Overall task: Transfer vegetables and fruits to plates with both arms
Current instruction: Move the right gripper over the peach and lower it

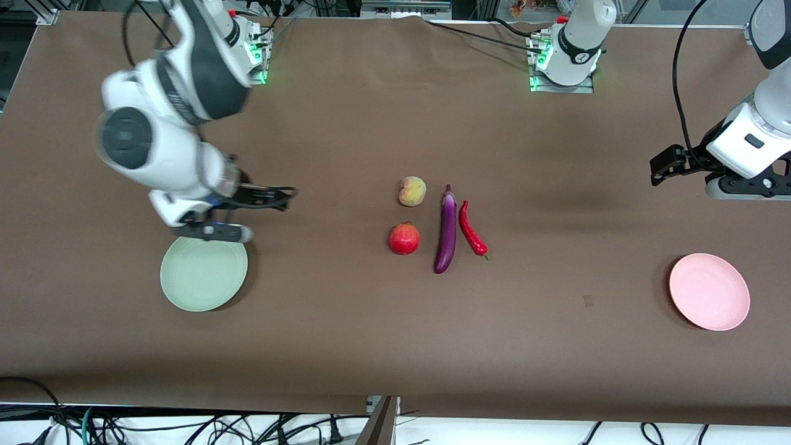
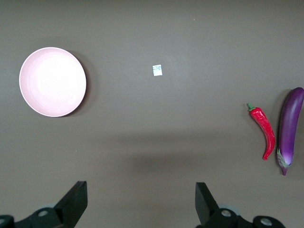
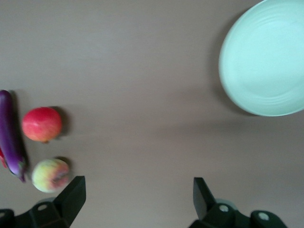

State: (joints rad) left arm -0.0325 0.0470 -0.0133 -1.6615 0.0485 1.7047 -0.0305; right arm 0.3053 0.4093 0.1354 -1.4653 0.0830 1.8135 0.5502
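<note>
The peach [image 1: 412, 191], pomegranate [image 1: 404, 238], purple eggplant [image 1: 446, 232] and red chili [image 1: 472, 229] lie together mid-table. The pale green plate [image 1: 204, 273] sits toward the right arm's end and the pink plate [image 1: 709, 292] toward the left arm's end, both bare. My right gripper [image 1: 272, 198] is open and empty over bare cloth beside the green plate. Its wrist view shows its gripper [image 3: 139, 202], the green plate [image 3: 266, 57], pomegranate [image 3: 42, 124], peach [image 3: 50, 175] and eggplant [image 3: 10, 133]. My left gripper [image 1: 664, 165] is open and empty over bare cloth. Its wrist view shows its gripper [image 2: 141, 204], the pink plate [image 2: 52, 81], chili [image 2: 265, 131] and eggplant [image 2: 289, 128].
A small tag [image 1: 588, 301] lies on the brown cloth between the chili and the pink plate, and shows in the left wrist view [image 2: 157, 70]. The arm bases [image 1: 565, 59] stand along the table's edge farthest from the front camera. Cables [image 1: 185, 426] hang at the nearest edge.
</note>
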